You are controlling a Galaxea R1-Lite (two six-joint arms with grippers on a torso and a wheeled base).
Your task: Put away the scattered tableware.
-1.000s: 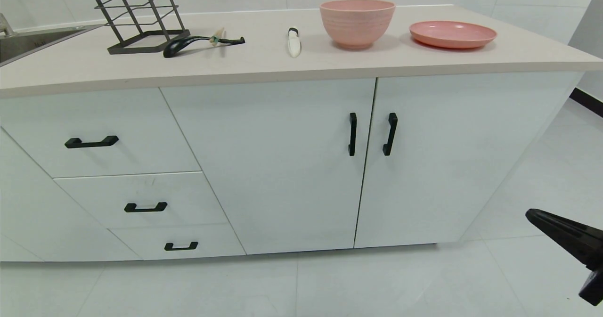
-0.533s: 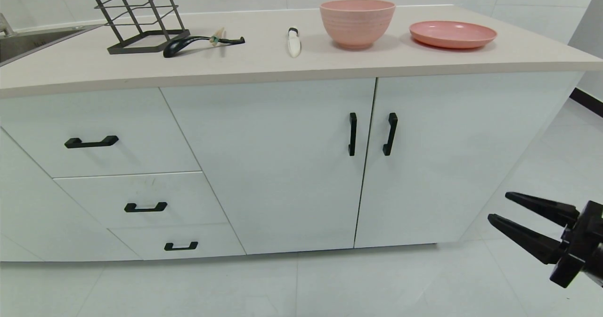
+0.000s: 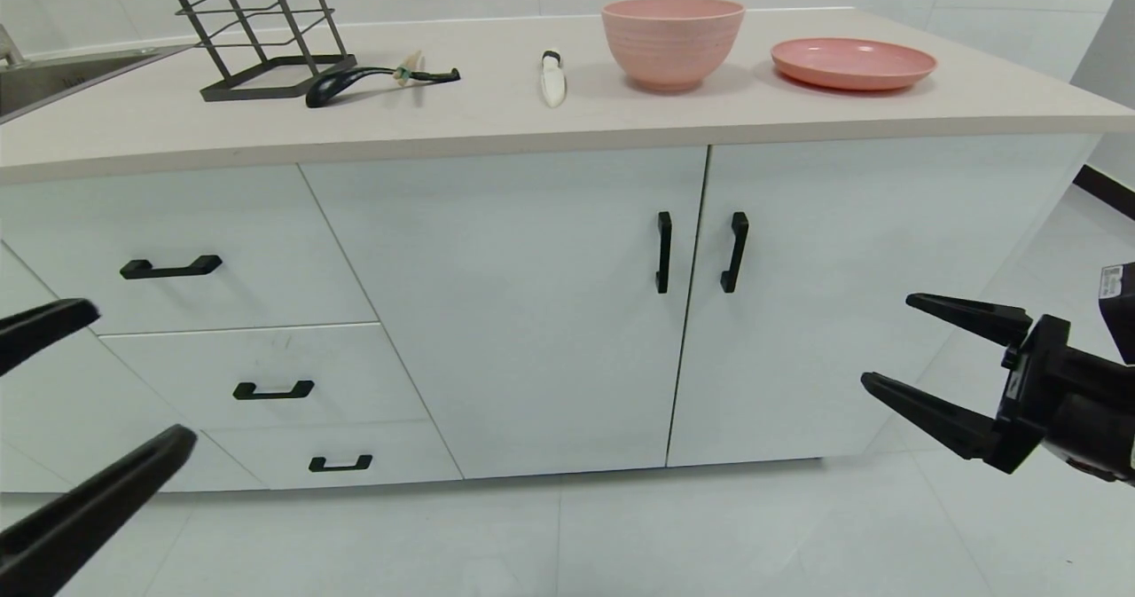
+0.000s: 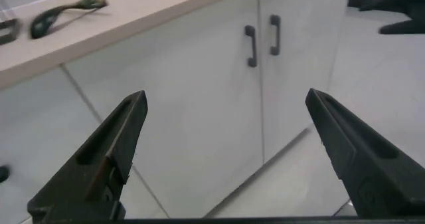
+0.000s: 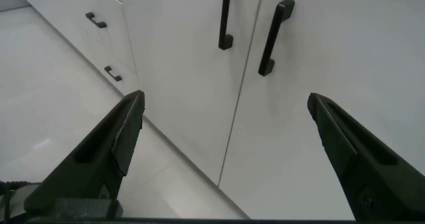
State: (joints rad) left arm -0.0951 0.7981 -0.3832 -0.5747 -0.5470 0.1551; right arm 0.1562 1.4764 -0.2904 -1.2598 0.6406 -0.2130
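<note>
Head view, nearest first: the left gripper (image 3: 133,375) hangs low in front of the drawers (image 3: 239,375), its two black fingers spread wide with nothing between them. The right gripper (image 3: 887,340) sits low on the other side, in front of the right-hand cabinet door (image 3: 842,313), fingers likewise wide apart and empty. Between them is the white cabinet front, with two upright black door handles (image 3: 662,252) close together at the seam of the shut doors.

All the tableware lies above, on the pale countertop (image 3: 532,127), well apart from both grippers. A slim white utensil (image 3: 552,82) with a black tip lies near the middle, pointing front to back. To its left a black ladle (image 3: 355,81) rests on its side, its curved handle crossed by a small beige piece I cannot identify. To the right stands a deep pink bowl (image 3: 672,43), ribbed and upright, and beyond it a shallow pink plate (image 3: 853,63), lying flat. At the far left a dark wire rack (image 3: 257,29) stands just beside the ladle's scoop, with a sink (image 3: 53,78) at the edge.
</note>
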